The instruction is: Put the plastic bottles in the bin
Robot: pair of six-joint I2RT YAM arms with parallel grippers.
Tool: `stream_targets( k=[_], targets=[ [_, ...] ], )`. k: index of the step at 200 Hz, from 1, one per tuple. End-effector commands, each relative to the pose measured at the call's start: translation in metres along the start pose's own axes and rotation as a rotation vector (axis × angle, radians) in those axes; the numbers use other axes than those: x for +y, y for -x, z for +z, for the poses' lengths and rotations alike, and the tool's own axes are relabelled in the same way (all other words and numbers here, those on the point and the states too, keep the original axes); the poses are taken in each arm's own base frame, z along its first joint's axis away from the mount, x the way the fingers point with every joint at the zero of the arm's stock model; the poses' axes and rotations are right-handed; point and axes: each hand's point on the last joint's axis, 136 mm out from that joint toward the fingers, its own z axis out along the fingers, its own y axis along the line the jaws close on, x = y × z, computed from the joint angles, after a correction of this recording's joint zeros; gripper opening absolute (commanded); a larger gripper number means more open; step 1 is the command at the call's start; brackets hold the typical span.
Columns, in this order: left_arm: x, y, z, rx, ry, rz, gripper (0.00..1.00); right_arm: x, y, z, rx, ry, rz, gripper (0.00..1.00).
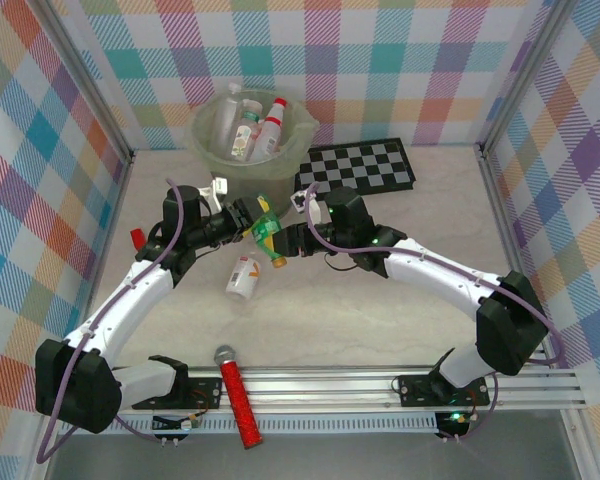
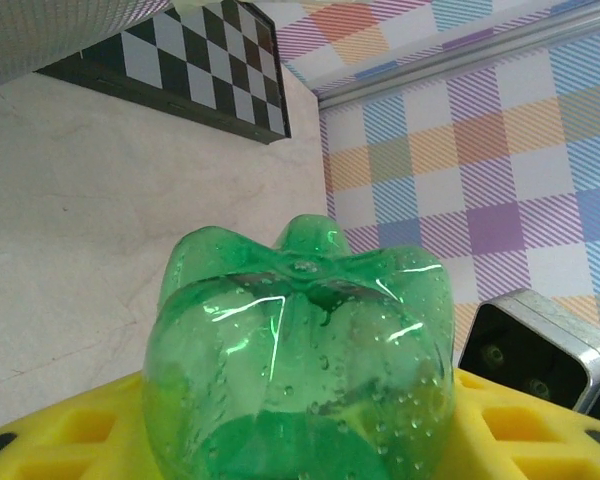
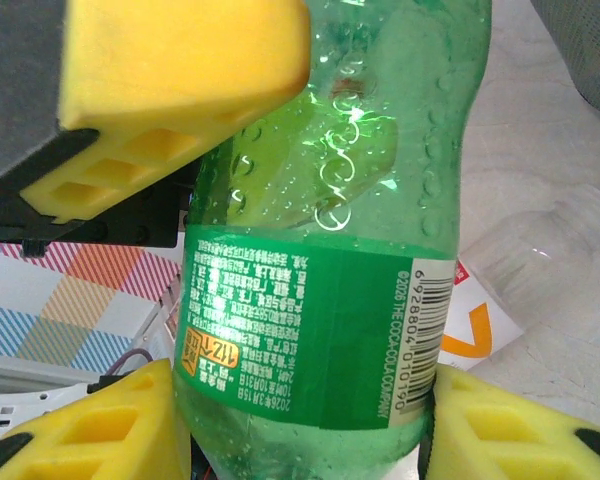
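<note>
Above a pale bench, the right hand is clamped on the green bottle at its label while the left hand brackets its base, grip unclear, likely a handover toward the bin.

The round translucent pale-green plastic bin stands at the far side of the worktop, small plastic bottles inside, a flat black-and-white chequered board right of it. Nearer, a green plastic bottle; before it lies a clear orange-labelled bottle.
</note>
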Motion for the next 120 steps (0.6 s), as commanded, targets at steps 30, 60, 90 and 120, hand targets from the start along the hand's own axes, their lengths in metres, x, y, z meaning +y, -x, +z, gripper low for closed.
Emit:
stream_targets(
  k=[30,60,90,120],
  targets=[
    [-0.026,0.028,-0.004,-0.054,-0.013,0.061,0.48,0.030,0.033,-0.014,-0.075,0.030,-0.086,0.86],
    [-0.045,0.079,-0.024,-0.144,0.017,0.151,0.47,0.022,0.042,-0.047,-0.122,-0.087,-0.084,0.94],
    [-0.063,0.152,-0.049,-0.290,0.061,0.229,0.46,0.005,0.030,-0.077,-0.134,-0.219,-0.080,0.95],
    [-0.069,0.225,-0.064,-0.436,0.136,0.295,0.45,-0.013,0.010,-0.087,-0.108,-0.294,-0.052,0.95]
  ],
)
